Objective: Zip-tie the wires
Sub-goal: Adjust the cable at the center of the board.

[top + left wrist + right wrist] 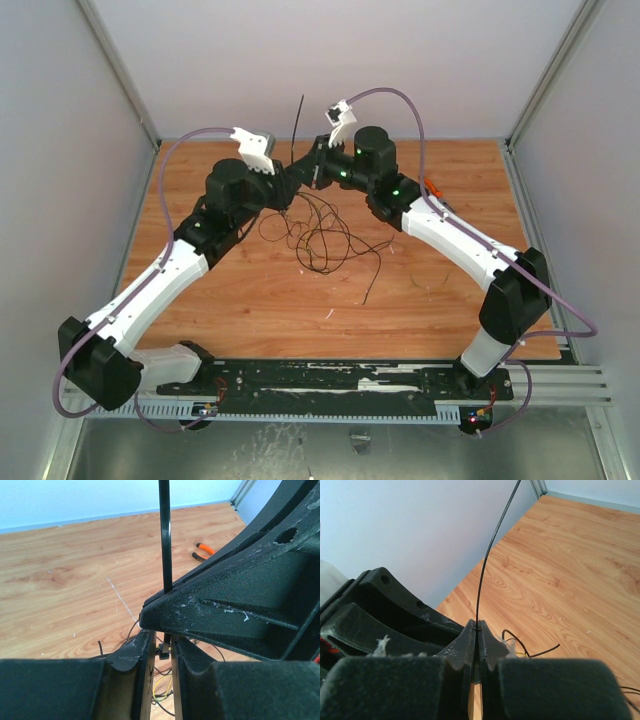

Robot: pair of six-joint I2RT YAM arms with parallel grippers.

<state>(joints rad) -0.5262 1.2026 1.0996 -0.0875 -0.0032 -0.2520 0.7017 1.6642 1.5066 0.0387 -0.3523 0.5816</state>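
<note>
The wires point(322, 236) lie as a loose tangle of thin dark loops on the wooden table, just in front of both grippers. A black zip tie point(298, 125) sticks up between the grippers. My left gripper point(162, 642) is nearly closed around the zip tie's head point(164, 651), with wire strands point(162, 692) showing below it. My right gripper point(479, 630) is shut on the zip tie's strap point(487, 565), which rises from its fingertips. In the top view the left gripper point(288, 186) and the right gripper point(313, 170) meet tip to tip.
Orange-handled pliers point(432, 187) lie at the back right of the table and also show in the left wrist view point(205, 552). The wooden table point(250, 300) is walled on three sides. A single stray wire end point(372, 280) trails towards the front.
</note>
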